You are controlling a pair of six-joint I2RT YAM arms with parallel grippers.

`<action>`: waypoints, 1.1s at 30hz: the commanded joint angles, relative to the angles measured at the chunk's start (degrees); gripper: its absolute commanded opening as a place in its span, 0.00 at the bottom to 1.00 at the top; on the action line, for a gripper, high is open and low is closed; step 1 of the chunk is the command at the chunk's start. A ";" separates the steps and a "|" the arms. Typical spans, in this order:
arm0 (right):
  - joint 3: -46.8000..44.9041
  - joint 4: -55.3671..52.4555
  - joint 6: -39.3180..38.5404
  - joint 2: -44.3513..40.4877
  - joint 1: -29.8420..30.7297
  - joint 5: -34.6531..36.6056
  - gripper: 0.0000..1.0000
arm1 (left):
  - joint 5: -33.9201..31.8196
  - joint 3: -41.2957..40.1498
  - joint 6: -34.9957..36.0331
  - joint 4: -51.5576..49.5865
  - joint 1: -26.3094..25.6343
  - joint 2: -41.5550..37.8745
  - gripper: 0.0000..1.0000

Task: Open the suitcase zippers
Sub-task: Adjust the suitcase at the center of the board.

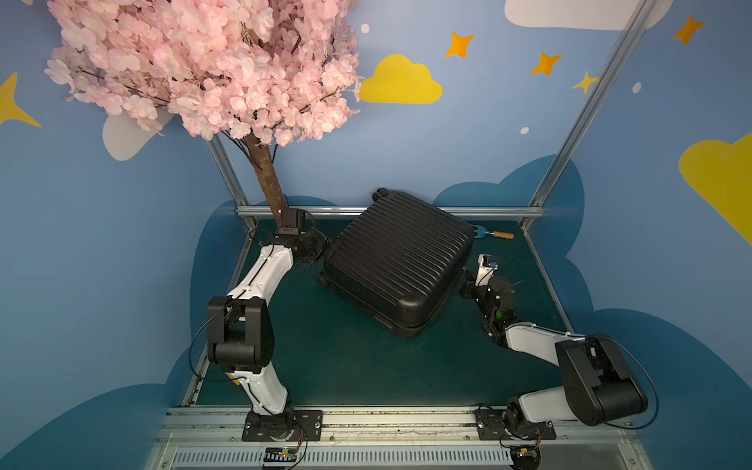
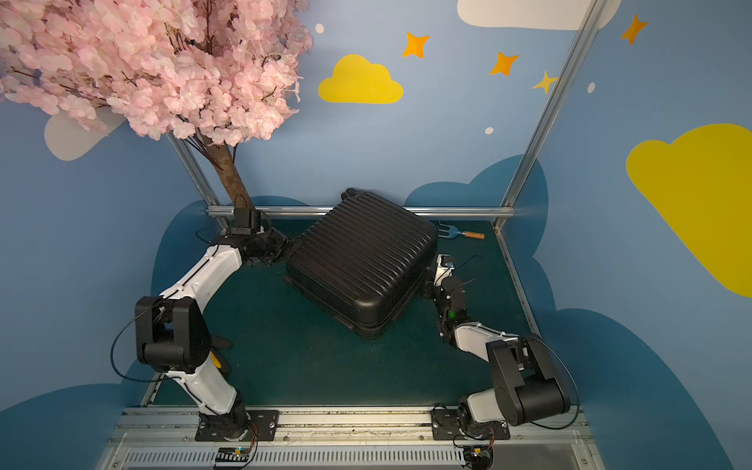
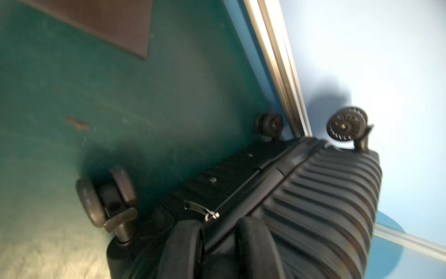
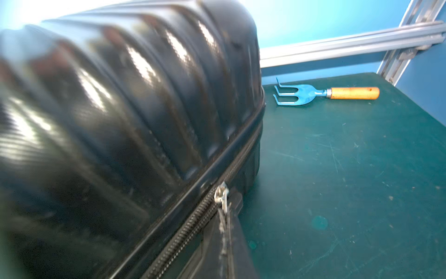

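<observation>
Two zipper pulls are in play, so the unzipping step looks barely begun. The black suitcase [image 1: 401, 260] lies flat toward 12 o'clock on the green table [image 1: 325, 358]. At its 4 o'clock edge the right gripper [image 4: 225, 217] is pinched shut on one zipper pull [image 4: 221, 195]. At 9 o'clock the left gripper [image 3: 219, 232] stands part-open astride the seam beside a second pull [image 3: 211, 215]. Next, probably, the held pull must be dragged steadily along the zip track [image 4: 193, 222].

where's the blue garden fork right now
In both top views the garden fork lies flat on the green table at its far right corner, just past the suitcase, beside the back rail.
</observation>
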 commanded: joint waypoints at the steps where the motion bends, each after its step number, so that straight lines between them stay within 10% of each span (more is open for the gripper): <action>1: -0.98 -2.05 -0.97 -6.65 0.22 -0.44 0.00 | -5.32 7.48 5.54 -3.96 0.05 6.38 0.24; 8: -4.88 -17.08 1.63 -19.14 9.44 2.55 0.00 | -5.99 31.64 9.54 -12.98 -1.24 21.59 0.30; 18: -6.01 -38.60 7.15 -37.00 29.00 14.44 0.00 | -12.38 56.97 13.78 -32.45 -3.81 25.97 0.88; 26: -6.47 -41.89 8.56 -38.93 29.76 12.88 0.00 | -21.56 34.54 14.64 -34.42 -8.93 3.54 0.92; 33: -3.84 -45.25 8.42 -40.91 31.19 10.67 0.00 | -17.33 -4.70 7.28 -23.40 -10.20 -24.13 0.89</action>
